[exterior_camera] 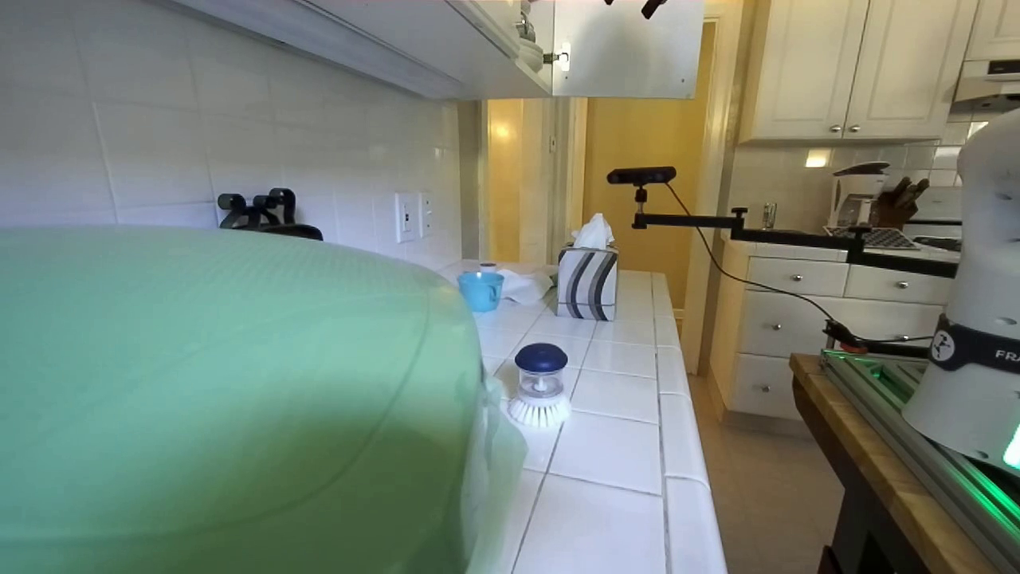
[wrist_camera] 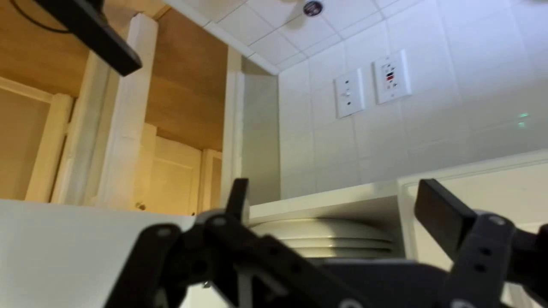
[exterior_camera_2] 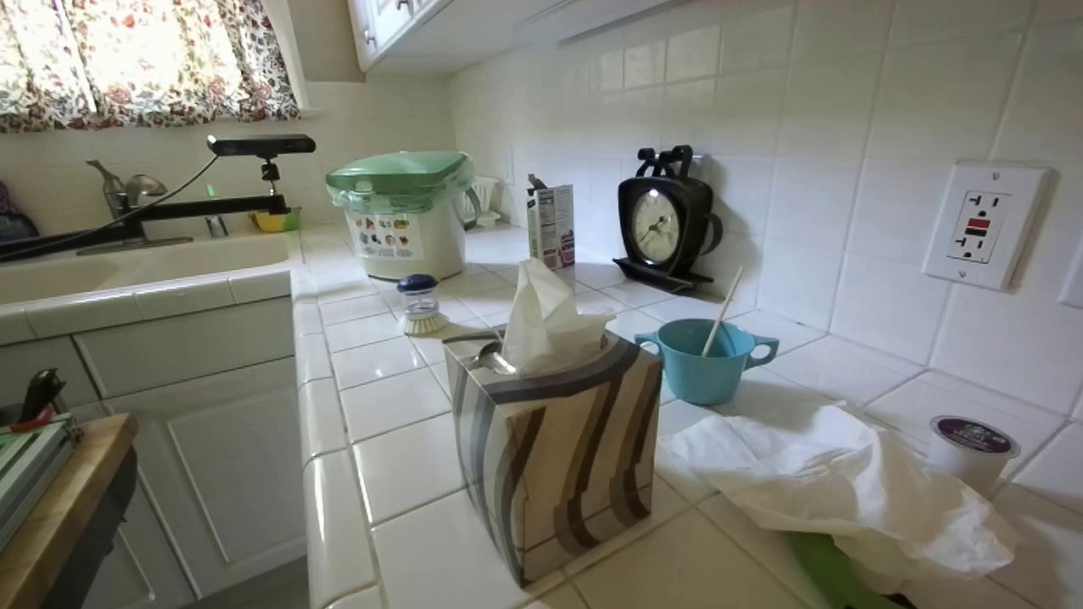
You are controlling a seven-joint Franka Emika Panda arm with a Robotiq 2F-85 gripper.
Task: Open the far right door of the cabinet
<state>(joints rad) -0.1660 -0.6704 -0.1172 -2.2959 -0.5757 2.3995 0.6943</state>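
The far right door (exterior_camera: pixel 629 48) of the cabinet (exterior_camera: pixel 446 56) stands wide open in an exterior view, its inner face and hinge showing. In the wrist view, which stands upside down, the door (wrist_camera: pixel 85 244) is at the left, swung out from the cabinet (wrist_camera: pixel 325 199). Pale stacked dishes (wrist_camera: pixel 321 231) show inside the opening. My gripper (wrist_camera: pixel 336 194) is open and empty in front of the opening, its fingers wide apart. In an exterior view only the dark fingertips of my gripper (exterior_camera: pixel 629 6) show at the top edge. Whether it touches the door cannot be told. The knob is hidden.
A closed neighbour door (wrist_camera: pixel 492 188) is beside the opening. On the tiled counter stand a striped tissue box (exterior_camera_2: pixel 550 448), a blue cup (exterior_camera_2: pixel 706 364), a brush (exterior_camera_2: pixel 419 304) and a green-lidded bin (exterior_camera_2: pixel 402 211). A camera on a black arm (exterior_camera: pixel 693 222) juts out below the door.
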